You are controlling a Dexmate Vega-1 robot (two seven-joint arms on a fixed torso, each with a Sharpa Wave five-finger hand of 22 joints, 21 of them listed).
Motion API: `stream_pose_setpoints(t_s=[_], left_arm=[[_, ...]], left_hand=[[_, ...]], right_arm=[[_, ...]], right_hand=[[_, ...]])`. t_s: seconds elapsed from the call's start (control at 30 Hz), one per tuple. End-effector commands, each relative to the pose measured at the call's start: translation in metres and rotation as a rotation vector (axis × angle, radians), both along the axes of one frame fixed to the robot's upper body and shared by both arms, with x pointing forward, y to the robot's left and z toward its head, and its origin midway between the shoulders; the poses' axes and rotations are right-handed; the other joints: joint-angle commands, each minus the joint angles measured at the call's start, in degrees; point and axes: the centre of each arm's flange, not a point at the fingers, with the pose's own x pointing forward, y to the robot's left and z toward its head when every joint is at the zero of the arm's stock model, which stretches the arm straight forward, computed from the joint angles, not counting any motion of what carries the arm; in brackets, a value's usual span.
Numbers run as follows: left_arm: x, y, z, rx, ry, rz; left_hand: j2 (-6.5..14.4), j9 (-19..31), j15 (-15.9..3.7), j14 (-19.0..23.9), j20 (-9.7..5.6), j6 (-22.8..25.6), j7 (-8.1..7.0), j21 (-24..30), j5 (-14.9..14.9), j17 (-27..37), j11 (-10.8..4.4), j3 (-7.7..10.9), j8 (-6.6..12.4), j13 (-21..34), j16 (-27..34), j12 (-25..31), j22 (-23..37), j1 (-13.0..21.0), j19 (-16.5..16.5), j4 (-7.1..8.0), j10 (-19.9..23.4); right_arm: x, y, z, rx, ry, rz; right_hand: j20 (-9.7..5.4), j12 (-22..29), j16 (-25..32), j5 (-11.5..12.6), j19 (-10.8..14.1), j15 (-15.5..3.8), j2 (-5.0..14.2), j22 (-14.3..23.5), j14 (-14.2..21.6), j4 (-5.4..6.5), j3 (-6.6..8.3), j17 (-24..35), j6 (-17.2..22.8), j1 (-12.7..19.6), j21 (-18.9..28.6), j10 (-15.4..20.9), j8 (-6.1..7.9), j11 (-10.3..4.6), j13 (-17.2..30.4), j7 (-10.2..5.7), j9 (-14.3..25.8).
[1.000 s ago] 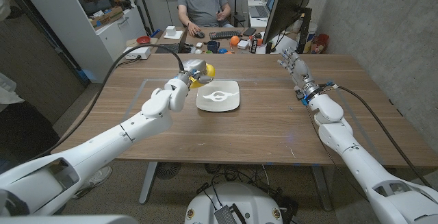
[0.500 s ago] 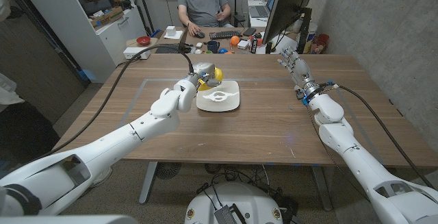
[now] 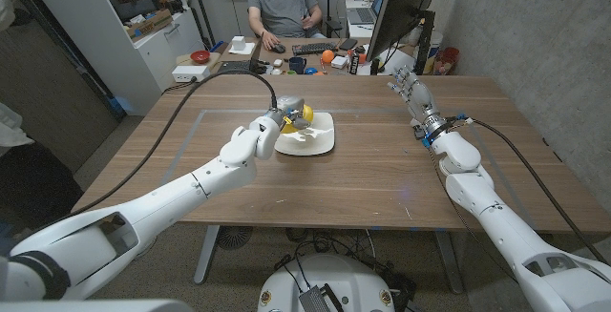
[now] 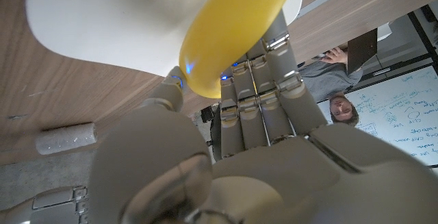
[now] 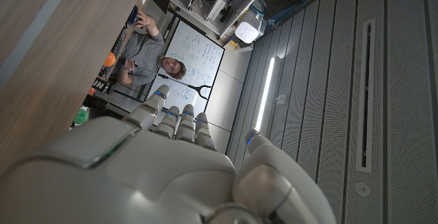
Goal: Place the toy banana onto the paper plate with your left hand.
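**Banana held over the plate's far-left corner, release still to come**

The left robot hand (image 3: pixel 284 117) grips the yellow plastic toy banana (image 3: pixel 305 114), its fingers (image 4: pixel 263 80) wrapped along one side of the fruit, as the left wrist view shows. In the head view the banana projects from the hand toward the middle of the table and sits over the left part of the white, square, round-cornered paper plate (image 3: pixel 320 140). Whether the banana already touches the plate or hangs just above it cannot be told; in the wrist view the plate (image 4: pixel 102 18) lies close behind the fruit.

To finish the step well, I judge that the hand should travel a little further toward the plate's centre, so the banana does not land on the raised rim and roll off onto the wooden table (image 3: pixel 382 174). It should then come down until the fruit is supported, and only then should the fingers spread. A light paper plate will likely slide or tip if nudged, so the fingers ought to open upward and away from its edge, and the hand should lift straight off.

The right robot hand (image 3: pixel 409 85) stands well apart near the table's far right side, fingers extended and holding nothing. A person sits at a desk beyond the table.
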Motion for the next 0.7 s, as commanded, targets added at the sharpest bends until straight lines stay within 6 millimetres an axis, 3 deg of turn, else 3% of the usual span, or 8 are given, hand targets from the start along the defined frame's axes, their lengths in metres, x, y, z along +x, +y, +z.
stream_pose_setpoints(t_s=[0.03,0.7], left_arm=[[0.012,-0.008,-0.012,0.031,0.037,0.017],[0.024,-0.012,-0.019,0.077,0.082,0.045]], left_hand=[[12.0,0.3,-16.92,22.2,-2.97,0.1,-0.44,0.5,0.3,0.3,-8.73,1.1,0.23,0.2,-0.2,-0.3,0.1,11.6,-3.3,1.06,4.3],[11.9,0.2,-16.94,22.1,-2.93,0.1,-0.64,1.4,0.3,0.7,-9.05,1.08,-0.01,0.3,-0.2,-0.6,-0.4,11.4,-4.0,1.01,4.1]], right_arm=[[0.0,-0.002,-0.002,0.002,0.0,0.001],[0.007,-0.009,-0.005,0.021,0.006,-0.004]], right_hand=[[-0.37,-0.1,0.0,0.4,0.5,-0.07,0.1,0.2,0.2,-0.06,0.08,0.0,0.6,0.3,-0.1,0.6,0.29,-0.02,0.3,0.11,0.3],[-0.38,-0.1,0.0,0.4,0.6,-0.03,0.12,0.2,0.2,-0.08,0.05,0.0,0.6,0.3,-0.1,0.7,0.27,0.02,0.3,0.11,0.3]])
